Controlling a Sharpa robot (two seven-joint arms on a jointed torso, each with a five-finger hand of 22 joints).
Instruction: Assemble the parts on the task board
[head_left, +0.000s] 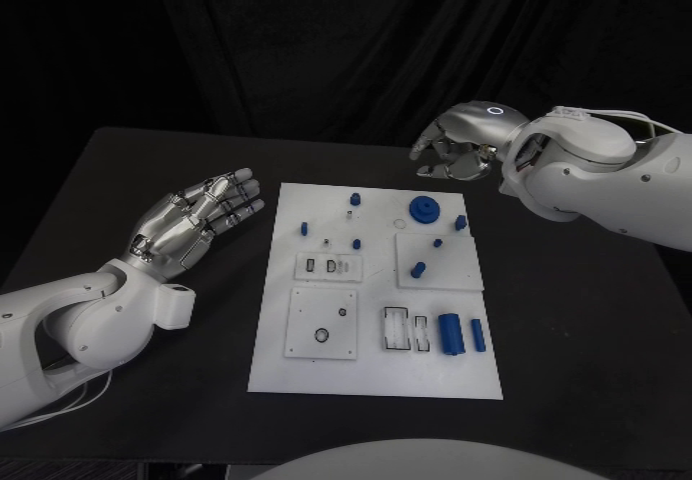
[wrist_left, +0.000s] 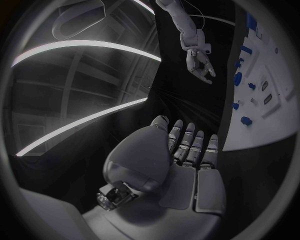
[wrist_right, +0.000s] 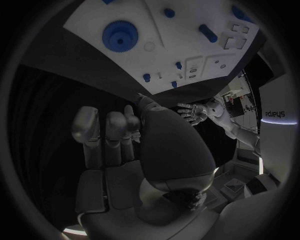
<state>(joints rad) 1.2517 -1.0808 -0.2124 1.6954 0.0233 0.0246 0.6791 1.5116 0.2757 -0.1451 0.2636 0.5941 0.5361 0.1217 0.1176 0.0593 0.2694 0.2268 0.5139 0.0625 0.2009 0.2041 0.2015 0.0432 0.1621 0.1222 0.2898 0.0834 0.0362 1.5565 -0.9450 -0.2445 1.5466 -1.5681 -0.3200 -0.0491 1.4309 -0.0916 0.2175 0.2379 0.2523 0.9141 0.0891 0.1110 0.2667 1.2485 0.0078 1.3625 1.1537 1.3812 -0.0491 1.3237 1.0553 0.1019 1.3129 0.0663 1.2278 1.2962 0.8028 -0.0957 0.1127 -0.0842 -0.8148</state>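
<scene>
Head view: flat white task board (head_left: 378, 375) bears a toothed blue gear (head_left: 426, 209).

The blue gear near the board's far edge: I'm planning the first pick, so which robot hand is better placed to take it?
Probably the right robot hand. It hovers just beyond the task board near the blue gear, holding nothing. The left robot hand lies open off the board's opposite side, farther away.

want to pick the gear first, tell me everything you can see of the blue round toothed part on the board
The blue gear is a round, toothed disc with a raised hub, plastic by its look. It lies flat near the far edge of the white task board, apart from the smaller blue pieces. Nothing touches it; the right hand hovers beyond the board's far edge.
</scene>
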